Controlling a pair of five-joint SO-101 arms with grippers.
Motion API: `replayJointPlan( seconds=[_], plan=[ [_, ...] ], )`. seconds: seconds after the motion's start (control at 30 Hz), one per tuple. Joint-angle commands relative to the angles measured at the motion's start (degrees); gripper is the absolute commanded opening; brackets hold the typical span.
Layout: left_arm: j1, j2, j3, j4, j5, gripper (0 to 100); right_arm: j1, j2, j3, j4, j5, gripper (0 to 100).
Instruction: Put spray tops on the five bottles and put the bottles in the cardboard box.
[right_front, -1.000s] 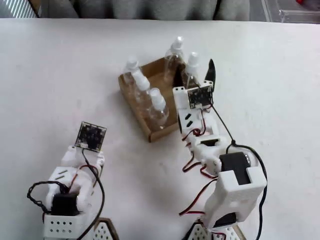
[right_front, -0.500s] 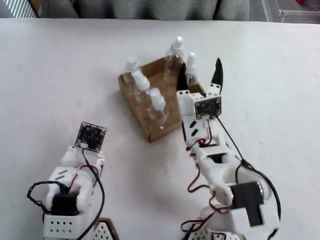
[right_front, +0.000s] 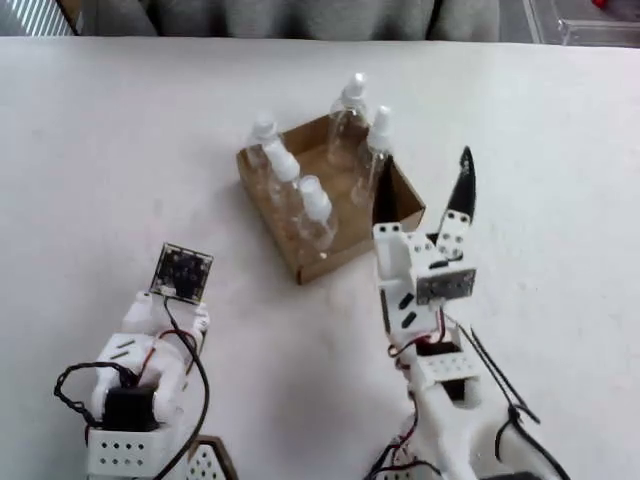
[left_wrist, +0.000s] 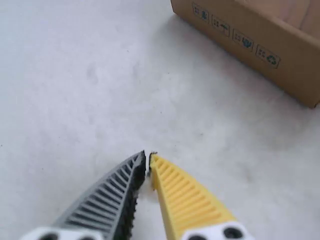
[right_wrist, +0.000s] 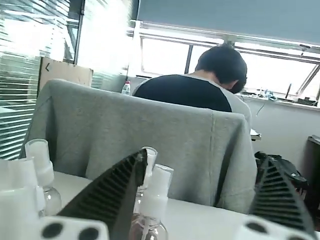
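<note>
Right jaws withdrew, agape; bottles (right_front: 316, 215) stand upright.

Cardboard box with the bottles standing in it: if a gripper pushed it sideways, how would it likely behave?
The cardboard box looks low-walled and light, so it would probably slide readily on the smooth table. The bottles rise well above its rim and look clear and likely empty, so a sharp push might topple them.

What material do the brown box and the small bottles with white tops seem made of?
Brown open box: cardboard, matte, with a raw brown face and thin walls. Small clear bottles: probably glossy plastic; the box shows through them, though glass is possible. White spray tops: opaque, likely moulded plastic.
</note>
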Motion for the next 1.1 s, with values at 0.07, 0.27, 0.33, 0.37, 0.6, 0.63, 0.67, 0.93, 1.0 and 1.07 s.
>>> replayJointPlan(
  seconds=[0.07, 0.27, 0.33, 0.37, 0.6, 0.63, 0.67, 0.93, 1.0, 1.07],
  plan=[
    [-0.5, -0.7, -0.1, -1.8, -0.6, 2, 4.5, -12.2, 8.3, -0.7, -0.4, 29.5],
    [-0.5, -0.7, -0.1, -1.8, -0.6, 2, 10.5, -19.1, 8.4, 12.5, -7.3, 29.4],
    [-0.5, -0.7, -0.1, -1.8, -0.6, 2, 11.9, -21.6, 8.4, 19.2, -10.3, 29.4],
    [-0.5, -0.7, -0.1, -1.8, -0.6, 2, 12.4, -22.9, 8.5, 22.4, -11.7, 29.3],
    [-0.5, -0.7, -0.1, -1.8, -0.6, 2, 14.9, -34.9, 9.1, 43.9, -13.5, 13.2],
    [-0.5, -0.7, -0.1, -1.8, -0.6, 2, 15.4, -37.2, 9.2, 46.8, -13.5, 8.6],
    [-0.5, -0.7, -0.1, -1.8, -0.6, 2, 15.9, -39.5, 9.3, 49.9, -13.5, 4.1],
    [-0.5, -0.7, -0.1, -1.5, -0.6, 2, 16.2, -57.6, 9.5, 76.9, -13.5, 5.9],
    [-0.6, -0.7, -0.1, -1.4, -0.6, 2, 16.2, -61.9, 9.5, 83.8, -13.3, 4.4],
    [-0.7, -0.7, -0.1, -1.3, -0.6, 2, 16.2, -65.9, 9.5, 91.6, -13.1, 2.6]
  ],
)
